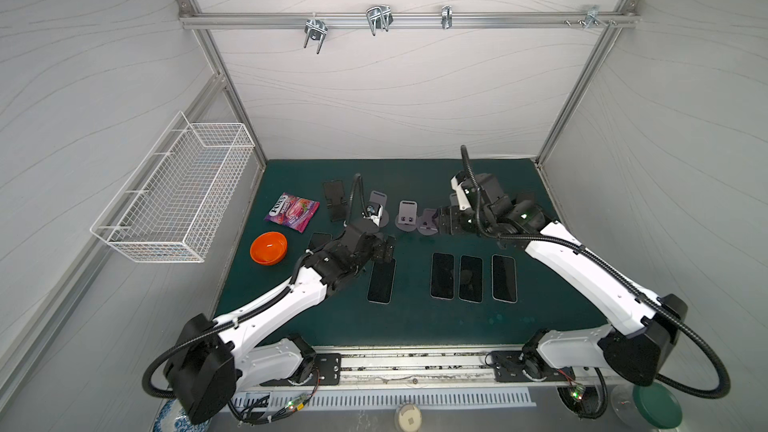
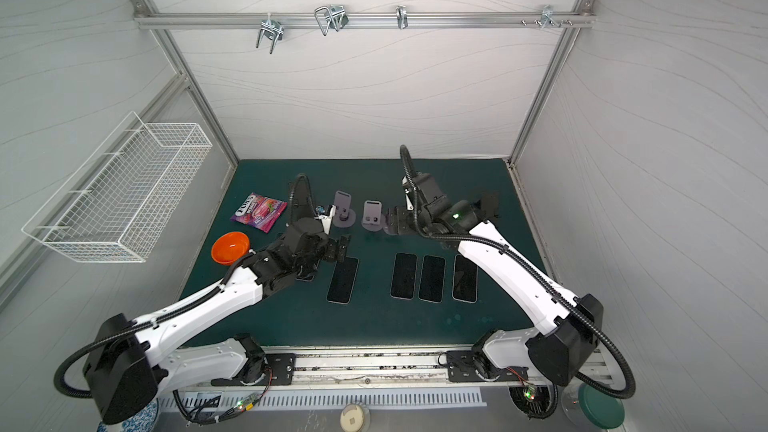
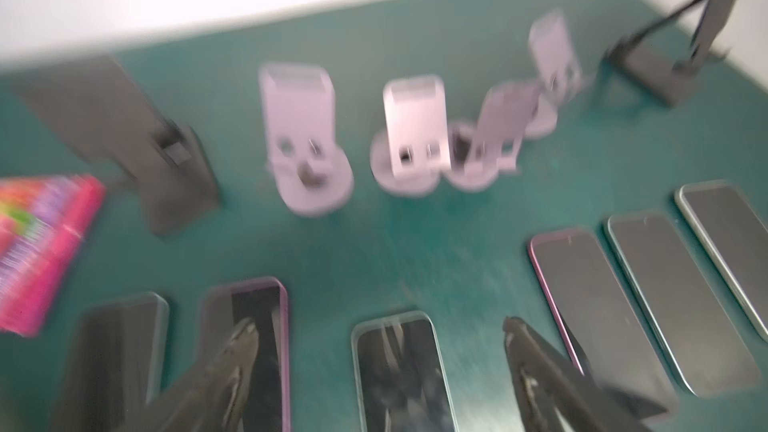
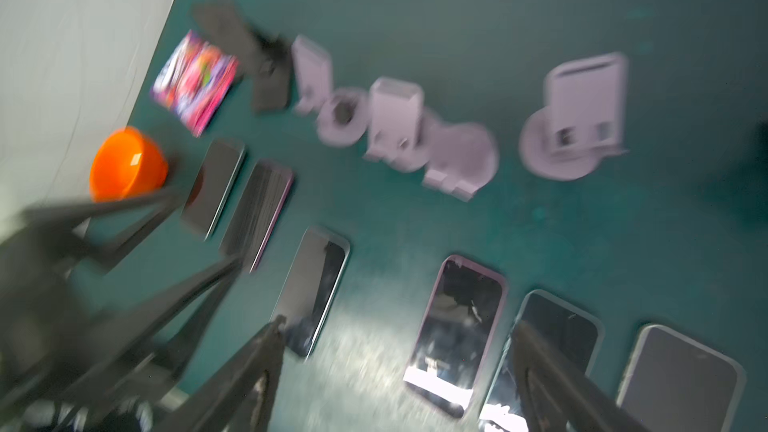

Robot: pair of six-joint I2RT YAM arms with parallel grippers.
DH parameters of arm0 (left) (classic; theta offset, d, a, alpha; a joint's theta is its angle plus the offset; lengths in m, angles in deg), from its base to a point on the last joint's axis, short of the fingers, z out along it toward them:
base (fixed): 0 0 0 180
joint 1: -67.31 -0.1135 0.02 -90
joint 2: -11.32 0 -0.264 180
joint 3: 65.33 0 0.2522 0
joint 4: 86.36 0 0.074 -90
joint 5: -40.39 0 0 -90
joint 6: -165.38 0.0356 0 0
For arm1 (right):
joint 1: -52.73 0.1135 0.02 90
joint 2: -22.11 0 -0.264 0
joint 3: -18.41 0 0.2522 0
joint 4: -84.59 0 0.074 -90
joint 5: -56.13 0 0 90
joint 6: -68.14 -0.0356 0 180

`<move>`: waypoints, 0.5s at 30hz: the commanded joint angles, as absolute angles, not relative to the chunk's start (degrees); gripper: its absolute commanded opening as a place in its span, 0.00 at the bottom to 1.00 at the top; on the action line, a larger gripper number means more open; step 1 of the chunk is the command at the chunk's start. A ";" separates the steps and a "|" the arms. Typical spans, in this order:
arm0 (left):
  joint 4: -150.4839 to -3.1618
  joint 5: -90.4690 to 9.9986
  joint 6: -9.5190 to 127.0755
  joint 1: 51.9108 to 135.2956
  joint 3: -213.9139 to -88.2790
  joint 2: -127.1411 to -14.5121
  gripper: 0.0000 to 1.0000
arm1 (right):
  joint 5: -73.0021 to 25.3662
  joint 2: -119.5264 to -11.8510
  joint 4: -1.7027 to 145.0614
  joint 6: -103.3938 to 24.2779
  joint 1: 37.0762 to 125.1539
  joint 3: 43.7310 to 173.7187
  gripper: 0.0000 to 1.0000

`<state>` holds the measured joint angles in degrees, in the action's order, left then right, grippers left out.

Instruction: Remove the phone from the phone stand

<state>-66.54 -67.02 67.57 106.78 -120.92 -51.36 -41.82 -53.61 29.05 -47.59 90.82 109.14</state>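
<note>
Left wrist view: left pincer (image 3: 380, 326) spread apart, empty, over a phone (image 3: 399, 371) lying flat toward the front edge of the desk (image 3: 415, 251), clear of the bare lilac phone stand (image 3: 305, 139) behind, so it's freed imo; right pincer (image 4: 399, 326) gapes empty too.

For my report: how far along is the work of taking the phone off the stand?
Done: six phones lie flat on the mat; every stand in view is empty. In hand: nothing, the left tool and right tool are open and empty. Left: apparently nothing more to lift.
</note>
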 commanded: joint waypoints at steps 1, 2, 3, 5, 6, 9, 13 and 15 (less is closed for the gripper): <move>-79.46 -73.23 77.64 105.84 -117.02 -46.38 0.94 | -44.25 -50.71 32.63 -47.13 82.73 107.80 0.87; -80.44 -73.96 78.31 104.99 -115.64 -44.79 0.94 | -43.48 -49.48 33.61 -48.04 79.39 106.37 0.87; -80.54 -74.66 78.37 104.00 -114.60 -43.00 0.94 | -42.81 -48.08 34.90 -48.80 76.07 104.46 0.87; -79.68 -76.00 77.14 101.65 -112.30 -39.21 0.94 | -42.25 -45.24 37.71 -49.53 70.60 100.19 0.87; -78.86 -75.93 76.35 100.05 -110.87 -37.17 0.94 | -43.60 -43.86 39.01 -49.48 68.62 98.00 0.88; -78.84 -74.36 76.23 95.16 -105.56 -30.48 0.94 | -49.59 -41.83 41.07 -46.18 66.48 93.80 0.92; -84.64 -75.48 77.47 90.38 -96.49 -23.92 0.94 | -51.57 -37.50 51.33 -43.89 64.70 83.26 0.92; -83.15 -75.58 76.14 87.16 -94.39 -22.55 0.94 | -53.93 -35.20 59.10 -40.51 64.65 77.02 0.91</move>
